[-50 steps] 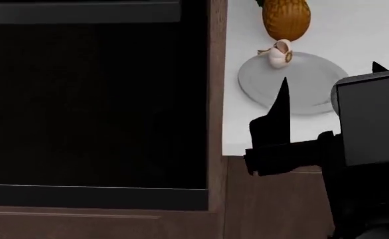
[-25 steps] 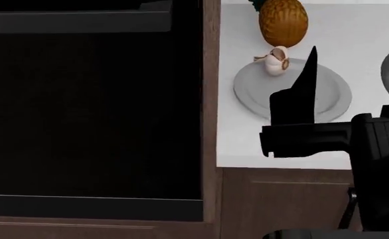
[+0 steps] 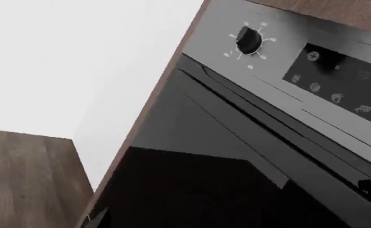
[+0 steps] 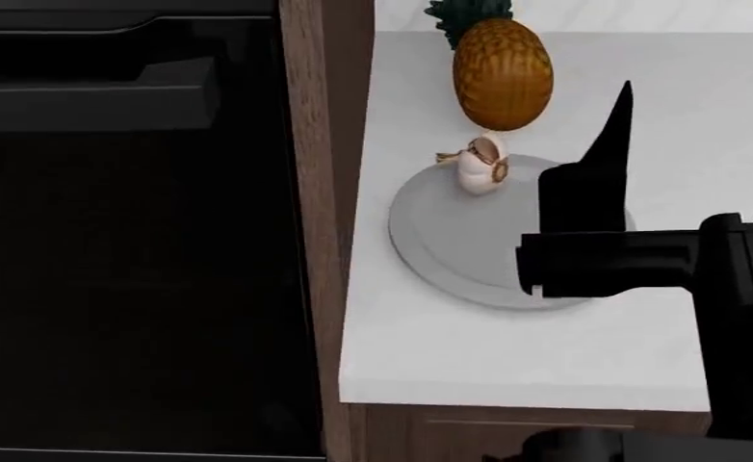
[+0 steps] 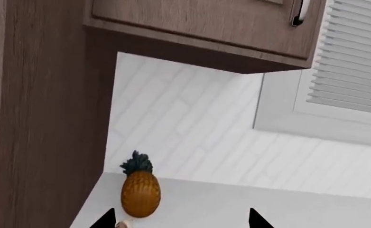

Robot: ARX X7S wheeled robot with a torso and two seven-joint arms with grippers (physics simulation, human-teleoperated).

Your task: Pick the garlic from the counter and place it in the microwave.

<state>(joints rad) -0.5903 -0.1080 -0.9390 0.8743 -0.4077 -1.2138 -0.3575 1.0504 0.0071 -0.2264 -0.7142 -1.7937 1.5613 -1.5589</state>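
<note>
Two black finger tips of the right gripper (image 5: 180, 219) are showing in the right wrist view, standing wide apart and holding nothing. Beyond the fingers (image 4: 608, 144) in the head view, the small whitish garlic bulb (image 4: 482, 166) with pinkish-tan streaks is lying on the far rim of the round grey plate (image 4: 448, 245), touching no finger, just in front of the orange-brown pineapple (image 4: 503, 73). The plate is sitting on the smooth white counter (image 4: 506, 346), under the fingers. To the side of them, past the wood-brown cabinet side (image 4: 325, 192), a black oven front (image 4: 133, 241) is filling the view. The left gripper's finger tips are just showing at the bottom edge of its view, standing wide apart; its camera is facing a black appliance panel (image 3: 325, 80) with a round knob (image 3: 249, 40) and grey icons.
</note>
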